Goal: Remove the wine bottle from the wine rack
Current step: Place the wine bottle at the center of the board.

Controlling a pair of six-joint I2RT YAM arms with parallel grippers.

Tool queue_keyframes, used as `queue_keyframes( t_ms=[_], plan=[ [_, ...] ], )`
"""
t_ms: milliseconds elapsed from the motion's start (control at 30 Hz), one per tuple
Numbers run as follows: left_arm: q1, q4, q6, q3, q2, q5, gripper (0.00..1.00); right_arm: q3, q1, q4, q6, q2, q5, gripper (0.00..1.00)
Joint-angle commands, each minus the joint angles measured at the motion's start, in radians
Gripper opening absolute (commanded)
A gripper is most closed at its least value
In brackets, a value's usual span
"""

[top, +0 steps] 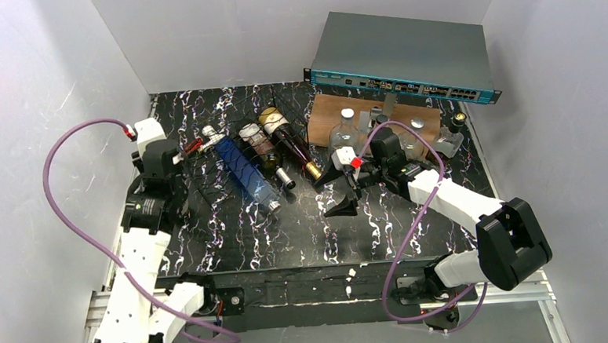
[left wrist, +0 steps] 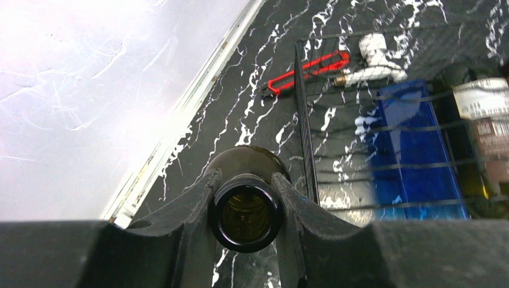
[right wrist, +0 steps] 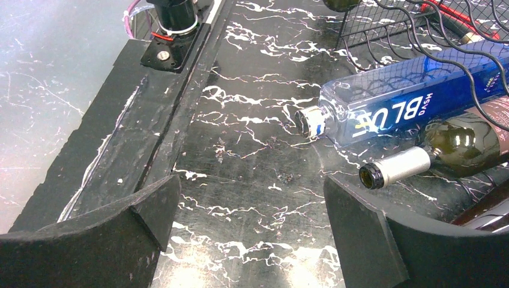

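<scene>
My left gripper (left wrist: pixel 245 183) is clamped on the neck of a dark green wine bottle (left wrist: pixel 247 157), one black finger on each side of the glass, and the open mouth points back at my wrist camera. That bottle sits at the 9 o'clock end of the wire rack (left wrist: pixel 304 120), just beside its end wire. I cannot tell whether it rests on the rack or on the marbled table (top: pixel 288 235). Further along the rack toward 3 o'clock lie a blue bottle (right wrist: pixel 408 102) and a dark bottle with a silver-wrapped neck (right wrist: pixel 456 144), both with necks pointing toward 5 o'clock in the overhead view. My right gripper (right wrist: pixel 252 192) hangs over bare table at the rack's 3 o'clock side, jaws wide apart with nothing between them. A wooden board (top: pixel 325 111) lies at 1 o'clock on the table.
</scene>
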Motion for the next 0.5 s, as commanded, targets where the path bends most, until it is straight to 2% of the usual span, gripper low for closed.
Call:
queue_keyframes(
  t_ms=[0, 333, 467],
  plan=[
    [0.101, 0.214, 0.000, 0.050, 0.068, 0.037, 0.00, 0.018, -0.004, 0.007, -0.008, -0.032, -0.031, 0.99],
    [0.221, 0.258, -0.049, 0.119, 0.208, 0.093, 0.00, 0.017, -0.004, 0.005, -0.015, -0.034, -0.044, 0.98],
    [0.244, 0.256, -0.067, 0.112, 0.215, 0.085, 0.19, 0.017, -0.004, 0.002, -0.021, -0.032, -0.045, 0.98]
  ],
)
